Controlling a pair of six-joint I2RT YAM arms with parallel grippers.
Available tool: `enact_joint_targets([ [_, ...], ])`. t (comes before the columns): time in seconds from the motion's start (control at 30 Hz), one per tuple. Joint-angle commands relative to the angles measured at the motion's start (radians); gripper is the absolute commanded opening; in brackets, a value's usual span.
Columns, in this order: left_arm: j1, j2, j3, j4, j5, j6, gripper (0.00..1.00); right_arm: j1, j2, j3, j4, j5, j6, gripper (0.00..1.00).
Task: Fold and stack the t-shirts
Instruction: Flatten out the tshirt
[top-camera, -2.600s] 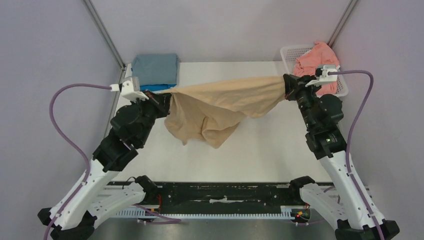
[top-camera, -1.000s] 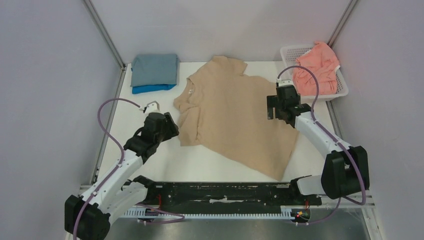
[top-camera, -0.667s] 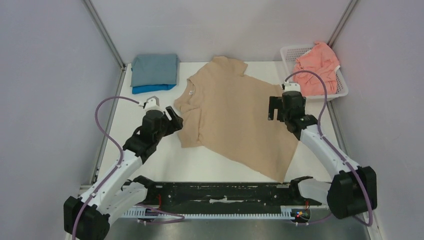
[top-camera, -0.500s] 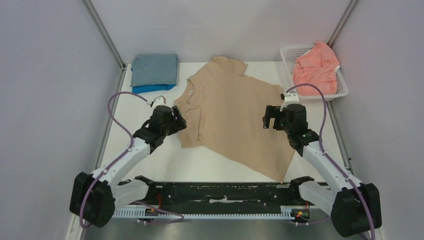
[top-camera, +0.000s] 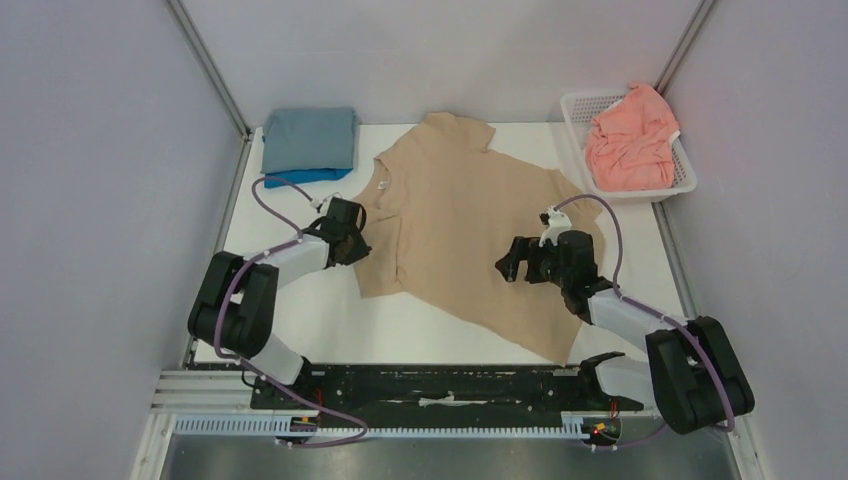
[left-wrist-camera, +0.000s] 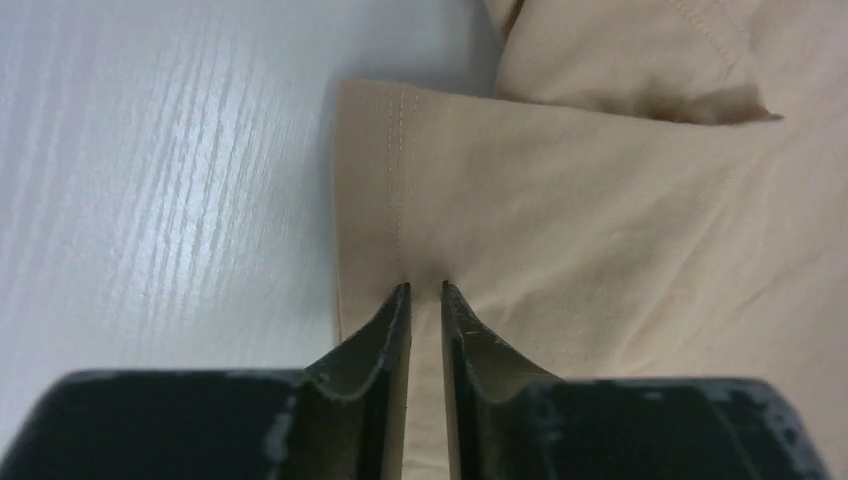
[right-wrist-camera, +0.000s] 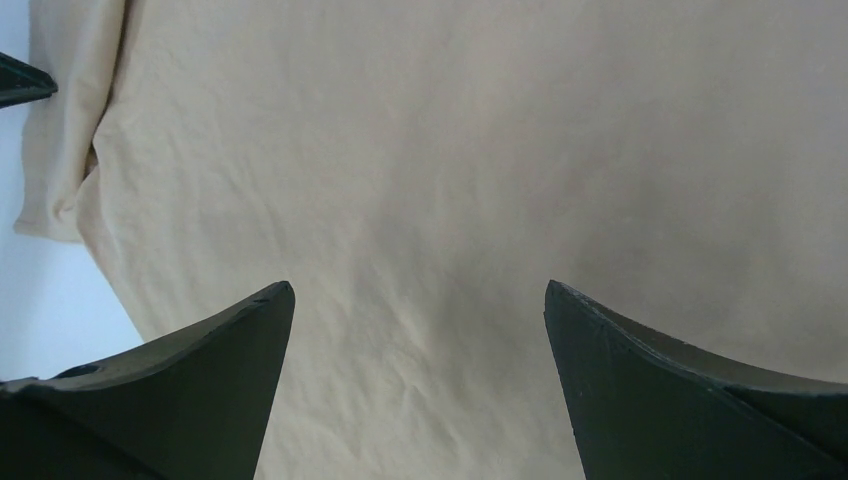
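T-shirts sit in three places across the worktop (top-camera: 420, 335). At the far left corner a grey-blue t-shirt (top-camera: 310, 135) lies folded on a bright blue t-shirt (top-camera: 300, 178), of which only an edge shows.

Next comes the left claw (top-camera: 347, 238), low over the worktop, its fingers pressed nearly together with only a slit between them. The tips rest at the stitched hem of the near sleeve (left-wrist-camera: 400, 170) of the tan t-shirt (top-camera: 460, 220), and I cannot tell whether any cloth is nipped.

That shirt lies spread flat in the middle with its long axis skewed, collar toward the far left and bottom hem toward the near right. From the left claw the whole garment runs away to the right, so the left arm is plainly the nearer one to collar and sleeve. The near sleeve looks doubled in against the shirt's side, and I judge it wants smoothing out before any fold.

Further right, the right claw (top-camera: 512, 262) hovers over the shirt's body, spread wide and holding nothing. The bottom hem lies to its right, nearer this arm.

At the far right corner a salmon-pink t-shirt (top-camera: 630, 140) lies crumpled in a white basket (top-camera: 572, 103).

I can read no brand or writing. A small pale mark at the tan collar is too small to make out.
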Motion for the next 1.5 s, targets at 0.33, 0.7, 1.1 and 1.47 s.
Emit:
enact_joint_targets([
  [0.33, -0.045, -0.315, -0.19, -0.159, -0.091, -0.193, 0.02, 0.008, 0.069, -0.004, -0.053, 0.18, 0.0, 0.98],
  [0.7, -0.102, -0.356, -0.166, -0.181, -0.256, -0.204, 0.58, 0.008, 0.087, 0.004, -0.069, 0.196, -0.006, 0.98],
  [1.1, -0.022, 0.076, 0.037, -0.09, -0.157, -0.116, 0.46, 0.008, 0.07, -0.007, -0.069, 0.209, -0.007, 0.98],
  [1.47, -0.044, -0.147, -0.099, -0.225, -0.244, -0.215, 0.02, 0.008, 0.065, -0.017, -0.07, 0.242, -0.004, 0.98],
])
